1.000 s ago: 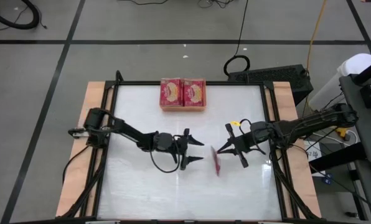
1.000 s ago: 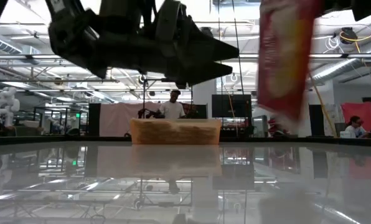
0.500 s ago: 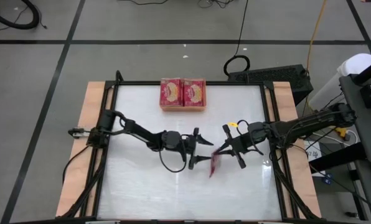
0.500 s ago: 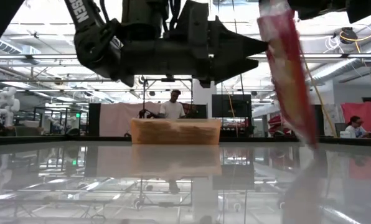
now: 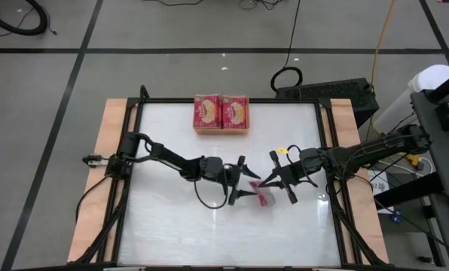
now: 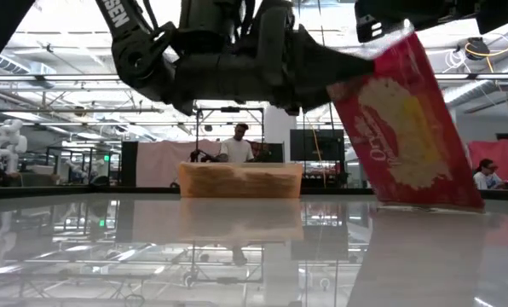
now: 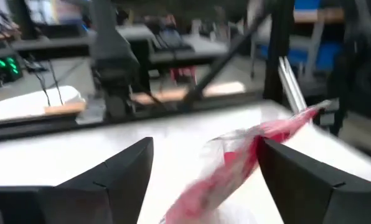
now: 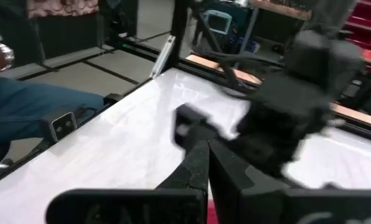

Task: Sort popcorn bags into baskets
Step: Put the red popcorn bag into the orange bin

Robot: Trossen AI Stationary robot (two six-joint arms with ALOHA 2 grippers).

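- The table (image 5: 172,218) has a glossy white top in a dark frame; the orange basket (image 5: 221,129) sits at the middle of its far edge, and everything below is placed from that basket.
- From above, the basket shows two popcorn bags (image 5: 221,111) lying side by side, picture-faces up; the low view shows only the basket's tan front wall (image 6: 240,181), not its contents.
- The left arm (image 5: 164,158) reaches in from the table's left side, low and nearly flat, ending nearer the front than the basket.
- The right arm (image 5: 360,154) comes from the right side, likewise stretched low toward the middle.
- A single popcorn bag (image 5: 264,194) hangs between the two arms, nearer the front and slightly right of the basket (the low view shows its popcorn picture (image 6: 405,136), tilted, its lower edge at the tabletop).
- The left end effector (image 5: 246,181) stands spread wide, its fingers (image 7: 120,171) either side of the bag's edge.
- The right end effector (image 5: 264,181) is pinched tight on the bag's upper corner.
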